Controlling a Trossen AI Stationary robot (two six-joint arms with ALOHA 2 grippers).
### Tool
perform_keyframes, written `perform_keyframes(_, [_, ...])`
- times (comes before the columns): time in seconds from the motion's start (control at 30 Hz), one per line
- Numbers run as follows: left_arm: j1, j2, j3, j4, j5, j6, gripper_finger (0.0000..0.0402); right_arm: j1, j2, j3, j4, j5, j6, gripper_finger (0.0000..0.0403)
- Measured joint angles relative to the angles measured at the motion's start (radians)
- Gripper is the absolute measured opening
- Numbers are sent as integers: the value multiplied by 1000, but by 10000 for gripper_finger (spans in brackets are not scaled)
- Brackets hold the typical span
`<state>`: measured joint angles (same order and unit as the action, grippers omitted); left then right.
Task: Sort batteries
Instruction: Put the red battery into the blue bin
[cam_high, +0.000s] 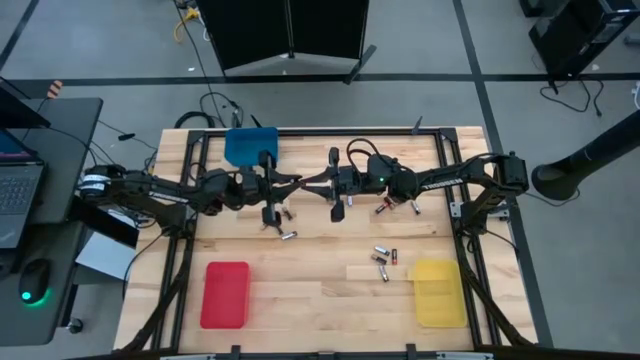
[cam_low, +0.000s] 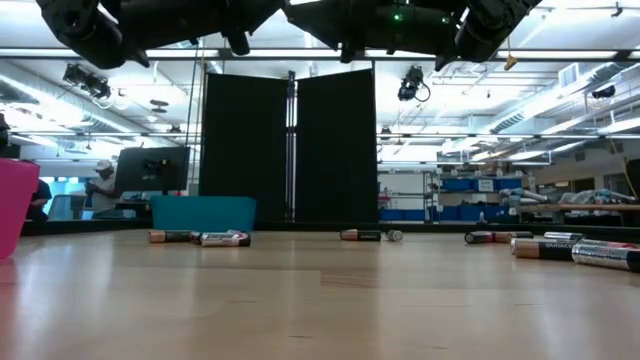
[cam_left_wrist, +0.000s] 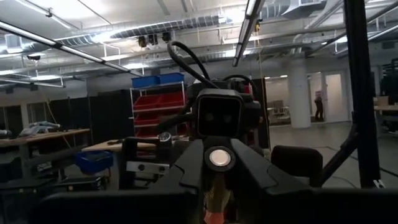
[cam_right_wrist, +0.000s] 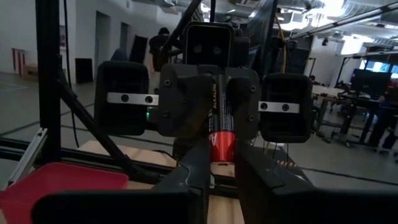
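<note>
Batteries lie scattered across a pale wooden table (cam_high: 320, 300), seen from straight above, with two dark robot arms meeting over its middle. The left gripper (cam_high: 300, 185) and right gripper (cam_high: 322, 184) face each other tip to tip, raised above the tabletop, near the centre of the table towards 12 o'clock.

In the right wrist view, one battery (cam_right_wrist: 221, 134), black with a red end and white lettering, stands upright between the left gripper's two dark fingers (cam_right_wrist: 193, 163), which are closed against it. Directly behind it sits the face of that gripper, with its wrist camera above. In the left wrist view, a pale reddish object shows faintly low between the left gripper's fingers (cam_left_wrist: 255, 177).

Loose batteries (cam_high: 383, 262) form a small cluster at about 4 o'clock from the table's centre, near a yellow tray (cam_high: 438, 293) at the 4 o'clock corner. Another few cells (cam_high: 398, 207) lie just under the right arm, at about 2 o'clock. A further pair (cam_high: 287, 224) lies below the left gripper, at about 7 o'clock from the meeting point.

A red tray (cam_high: 225, 295) sits at the 8 o'clock corner and a blue tray (cam_high: 250, 146) at the 11 o'clock edge. From table height, several batteries (cam_low: 200, 238) lie on their sides in front of the blue tray.
</note>
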<state>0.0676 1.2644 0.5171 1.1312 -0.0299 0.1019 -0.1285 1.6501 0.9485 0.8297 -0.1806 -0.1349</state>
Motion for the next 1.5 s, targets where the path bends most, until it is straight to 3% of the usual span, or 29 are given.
perform_keyframes(0.2, [35,-11,47,-94,19,0,55,-5,0,0,-16,119,0,131])
perform_keyframes(0.5, [143,-16,312,-598,150,24,55,-53,-58,0,-193,253,-88,164])
perform_keyframes(0.67, [230,-16,514,-1074,168,62,55,-76,-146,0,-429,299,-123,132])
perform_keyframes(0.9, [376,-15,712,-1589,19,183,55,-99,-233,0,-715,399,-221,13])
perform_keyframes(1.03, [507,-12,724,-1730,-4,186,55,-125,-243,-5,-830,400,-207,17])
perform_keyframes(1.2, [655,55,723,-1835,-3,222,55,-149,-244,-92,-831,399,-177,7])
perform_keyframes(1.5, [813,341,747,-1905,19,373,55,-162,-244,-221,-811,397,-104,8])
